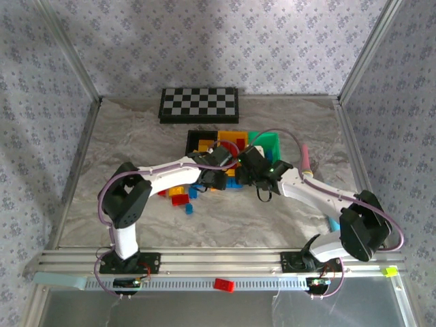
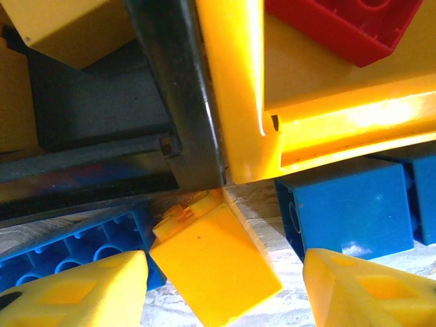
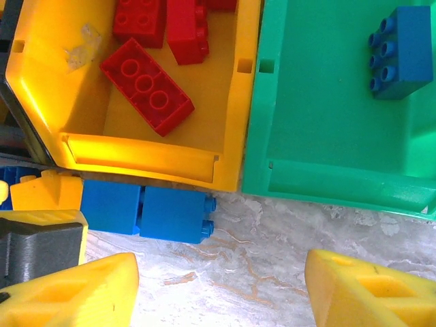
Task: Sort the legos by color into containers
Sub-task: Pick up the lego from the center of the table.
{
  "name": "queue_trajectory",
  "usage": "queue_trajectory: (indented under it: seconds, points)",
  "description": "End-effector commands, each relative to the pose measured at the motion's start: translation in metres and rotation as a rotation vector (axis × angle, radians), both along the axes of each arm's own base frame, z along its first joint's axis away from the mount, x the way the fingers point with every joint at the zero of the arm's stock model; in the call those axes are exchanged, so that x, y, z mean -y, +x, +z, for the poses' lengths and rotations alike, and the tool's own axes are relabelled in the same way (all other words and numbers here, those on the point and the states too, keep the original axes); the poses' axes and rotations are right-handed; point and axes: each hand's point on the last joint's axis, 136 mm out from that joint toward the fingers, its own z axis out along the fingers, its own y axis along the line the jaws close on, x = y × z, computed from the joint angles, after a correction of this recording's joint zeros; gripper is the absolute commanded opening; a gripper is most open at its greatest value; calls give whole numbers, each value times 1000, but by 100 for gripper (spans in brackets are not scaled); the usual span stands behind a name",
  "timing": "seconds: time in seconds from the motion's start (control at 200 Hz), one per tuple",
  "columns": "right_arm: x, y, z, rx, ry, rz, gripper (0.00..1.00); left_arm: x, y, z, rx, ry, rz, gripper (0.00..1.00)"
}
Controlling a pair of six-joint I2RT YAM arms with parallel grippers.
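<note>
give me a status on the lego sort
Left gripper open astride yellow brick. Right gripper open, empty, by blue bricks. Yellow bin wall close ahead.

overhead now, both wrists cross right over the bins: near walls of the black bin (image 1: 193, 143), yellow bin (image 1: 231, 132) and green bin (image 1: 272, 141) are covered, and the loose legos (image 1: 180, 199) at 7 o'clock of them are too small to count. left wrist camera: red brick (image 2: 340, 24) at 1 o'clock, clipped by the top edge; blue brick (image 2: 347, 208) at 4 o'clock runs off right; long blue brick (image 2: 61, 255) at 8 o'clock slips behind a fingertip (image 2: 82, 293) of the left end effector (image 2: 225, 289). right wrist camera: two red bricks (image 3: 139, 20) at 11 o'clock, cut by the top.
</note>
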Motion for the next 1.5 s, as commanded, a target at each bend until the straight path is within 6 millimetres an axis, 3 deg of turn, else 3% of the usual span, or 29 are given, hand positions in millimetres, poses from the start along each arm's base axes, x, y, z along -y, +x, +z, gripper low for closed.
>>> queue_trajectory:
  seconds: [0.0,0.31,0.515,0.73,0.97,1.279,1.499]
  points:
    - [6,0,4,14,4,-23,67,0,-9,-11,-38,45,-9,62]
    - [14,-1,6,27,-1,-40,68,3,-16,-17,-54,50,-20,56]
    - [19,-1,8,34,-1,-51,67,7,-27,-18,-56,75,-47,56]
    - [25,-2,8,36,4,-64,67,-3,-34,-24,-56,110,-32,60]
    - [25,-3,6,29,9,-63,68,3,-27,-26,-42,102,-37,57]
    - [35,-10,8,33,9,-83,68,10,-8,-22,-13,56,-23,60]
    - [23,-17,-2,14,29,-86,68,18,-1,-23,-14,0,-36,62]
